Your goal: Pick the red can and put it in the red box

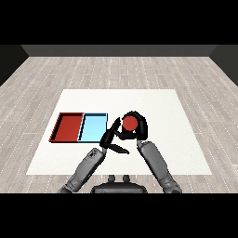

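The red can shows its round red top just right of the light blue tray. My right hand curls round it, fingers wrapping over its far side and thumb near its front. My left hand sits close to the can's left, its fingers straight and spread, pointing right and upward; I cannot tell whether it touches the can. The red tray lies at the left of the table with nothing in it, apart from both hands.
The light blue tray lies directly right of the red tray, between it and the can. The white table stretches to the right and back. Wooden floor surrounds the table.
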Controlling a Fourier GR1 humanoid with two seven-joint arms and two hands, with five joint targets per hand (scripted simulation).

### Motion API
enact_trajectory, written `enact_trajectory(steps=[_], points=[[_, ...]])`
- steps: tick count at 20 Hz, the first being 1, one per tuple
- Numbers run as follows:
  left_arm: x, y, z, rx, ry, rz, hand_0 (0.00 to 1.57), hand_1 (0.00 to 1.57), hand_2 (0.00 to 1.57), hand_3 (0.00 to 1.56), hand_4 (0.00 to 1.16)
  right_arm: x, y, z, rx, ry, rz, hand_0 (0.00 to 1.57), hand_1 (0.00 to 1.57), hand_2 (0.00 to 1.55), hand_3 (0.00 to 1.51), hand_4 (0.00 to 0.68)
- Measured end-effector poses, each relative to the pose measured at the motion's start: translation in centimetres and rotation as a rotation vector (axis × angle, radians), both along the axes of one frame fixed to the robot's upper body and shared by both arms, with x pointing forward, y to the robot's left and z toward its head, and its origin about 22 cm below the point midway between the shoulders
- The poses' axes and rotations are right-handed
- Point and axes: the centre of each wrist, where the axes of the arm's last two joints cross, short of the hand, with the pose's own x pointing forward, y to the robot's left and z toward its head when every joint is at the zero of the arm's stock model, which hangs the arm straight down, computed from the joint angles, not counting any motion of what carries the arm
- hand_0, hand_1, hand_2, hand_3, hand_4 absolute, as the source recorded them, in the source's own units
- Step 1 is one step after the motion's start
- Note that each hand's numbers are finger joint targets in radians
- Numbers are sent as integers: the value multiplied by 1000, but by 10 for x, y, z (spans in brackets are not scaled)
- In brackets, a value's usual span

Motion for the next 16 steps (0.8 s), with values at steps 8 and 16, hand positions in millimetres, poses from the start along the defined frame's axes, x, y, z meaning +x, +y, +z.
enact_trajectory(steps=[8,16], points=[[4,-1,16,-8,28,-21,0,0,0,0,0,-12,12,6,7,-14,35,1571,1571,1474,1407,619],[13,-3,6,-28,-5,-36,0,0,0,0,0,-12,26,6,-6,-26,45,1571,1571,1484,1411,650]])
